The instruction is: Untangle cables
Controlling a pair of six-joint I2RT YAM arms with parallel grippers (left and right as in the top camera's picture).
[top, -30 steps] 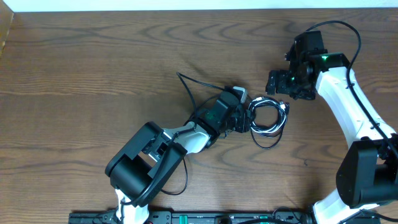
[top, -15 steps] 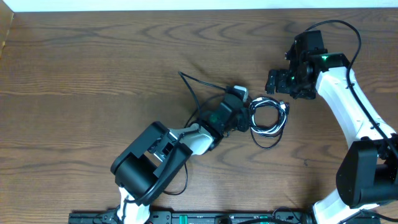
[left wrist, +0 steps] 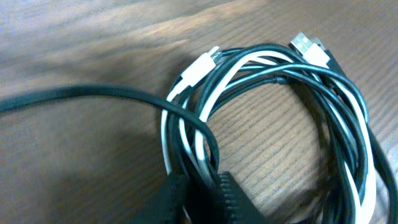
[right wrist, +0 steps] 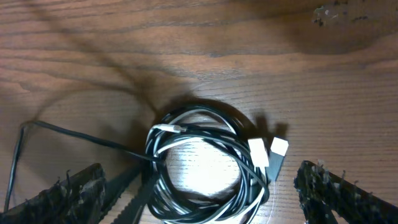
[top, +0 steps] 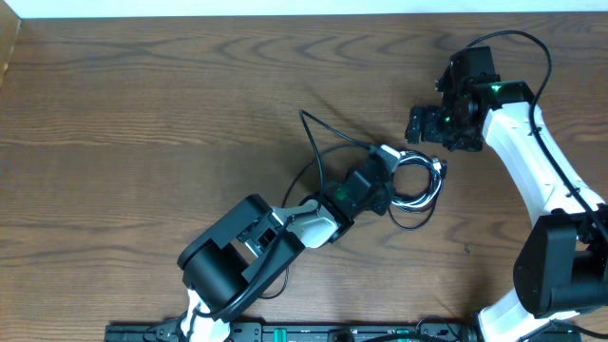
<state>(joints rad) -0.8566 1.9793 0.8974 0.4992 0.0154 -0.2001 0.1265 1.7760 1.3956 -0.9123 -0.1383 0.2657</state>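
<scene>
Soft light; close cables blurred

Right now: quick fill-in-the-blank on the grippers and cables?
1. The left gripper is ___ on the cables.
2. The right gripper hangs ___ beside the coil, holding nothing.
3. The cords are black except for a ___ one.

Missing words: shut; open; white
</scene>
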